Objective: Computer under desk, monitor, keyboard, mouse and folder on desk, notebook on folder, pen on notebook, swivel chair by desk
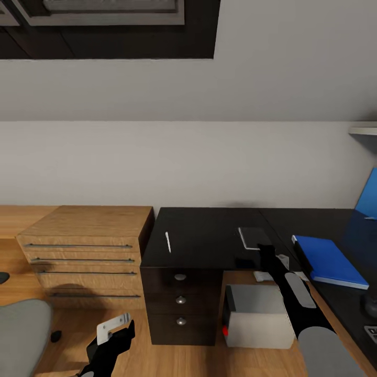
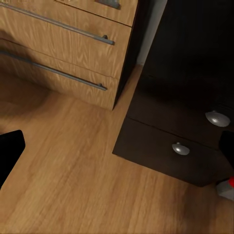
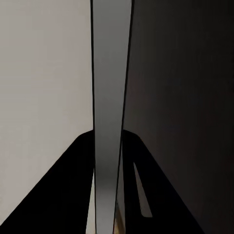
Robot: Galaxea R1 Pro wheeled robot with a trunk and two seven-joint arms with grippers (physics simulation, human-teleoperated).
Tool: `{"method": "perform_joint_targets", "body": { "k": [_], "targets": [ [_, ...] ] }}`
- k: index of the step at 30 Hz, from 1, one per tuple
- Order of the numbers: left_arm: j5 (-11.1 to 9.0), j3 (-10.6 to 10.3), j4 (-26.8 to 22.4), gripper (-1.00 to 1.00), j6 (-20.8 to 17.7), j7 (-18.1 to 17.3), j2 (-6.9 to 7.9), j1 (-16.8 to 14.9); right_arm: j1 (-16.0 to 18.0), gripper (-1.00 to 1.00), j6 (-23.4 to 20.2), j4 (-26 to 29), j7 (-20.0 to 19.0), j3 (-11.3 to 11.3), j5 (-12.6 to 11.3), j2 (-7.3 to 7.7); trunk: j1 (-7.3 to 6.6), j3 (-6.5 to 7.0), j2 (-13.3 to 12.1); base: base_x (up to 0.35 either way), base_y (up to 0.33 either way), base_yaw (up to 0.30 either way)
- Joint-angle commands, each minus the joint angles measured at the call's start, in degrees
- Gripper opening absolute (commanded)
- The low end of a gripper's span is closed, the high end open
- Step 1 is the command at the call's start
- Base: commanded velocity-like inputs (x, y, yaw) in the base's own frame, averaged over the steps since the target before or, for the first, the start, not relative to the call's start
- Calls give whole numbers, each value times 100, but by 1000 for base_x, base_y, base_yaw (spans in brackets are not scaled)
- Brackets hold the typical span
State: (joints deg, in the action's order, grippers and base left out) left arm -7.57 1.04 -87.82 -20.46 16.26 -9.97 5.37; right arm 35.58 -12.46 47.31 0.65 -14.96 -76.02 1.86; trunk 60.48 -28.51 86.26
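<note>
Right end effector [image 1: 260, 247] clamps the notebook [image 1: 249, 236] at the black surface [image 1: 204, 235]. Left end effector [image 1: 119, 327] hangs low; its state is unclear. Pen [image 1: 168, 242] lies nearby.

A light wood chest [image 1: 89, 251] with long steel handles [image 1: 78, 245] stands on the wood floor [image 2: 73, 175] against the pale grey wall [image 1: 183, 162]. A dark-framed skylight [image 1: 104, 26] sits in the sloped ceiling above.

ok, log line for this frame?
right claw: shut on notebook, at desk | left claw: open, low by drawers | pen, folder: on desk
</note>
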Motion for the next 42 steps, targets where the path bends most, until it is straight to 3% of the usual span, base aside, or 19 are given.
{"method": "perform_joint_targets", "body": {
  "k": [1, 6, 10, 16, 26, 42],
  "targets": [
    [-60, -2, -7, 100, -21, 27, -3, -1, 2, -100, -36, 23, -4, -19, -57, 69, -1, -6, 1, 0, 0, -26],
    [-57, -6, 27, 100, -26, 27, -3, -1, 2, -100, -44, 47, 4, -48, -168, 208, -1, -24, 1, 0, 0, -97],
    [-57, -7, 61, 100, -28, 27, -3, -1, 2, -100, -103, 58, 20, -99, -513, 432, -1, -48, 1, 0, 0, -173],
    [-52, -8, 78, 100, -26, 27, -3, -1, 2, -100, -123, 60, 23, -132, -592, 543, -1, -87, 1, 0, -45, -192],
    [-47, -8, 100, 100, -19, 27, -3, -1, 2, -100, -125, 151, 23, -138, -598, 583, -1, -146, 1, 0, -160, -168],
    [-43, -15, 107, 100, -19, 24, -3, -1, 2, -100, -343, 254, 4, -138, -598, 676, -1, -155, 1, 0, -161, -15]
  ]
}}
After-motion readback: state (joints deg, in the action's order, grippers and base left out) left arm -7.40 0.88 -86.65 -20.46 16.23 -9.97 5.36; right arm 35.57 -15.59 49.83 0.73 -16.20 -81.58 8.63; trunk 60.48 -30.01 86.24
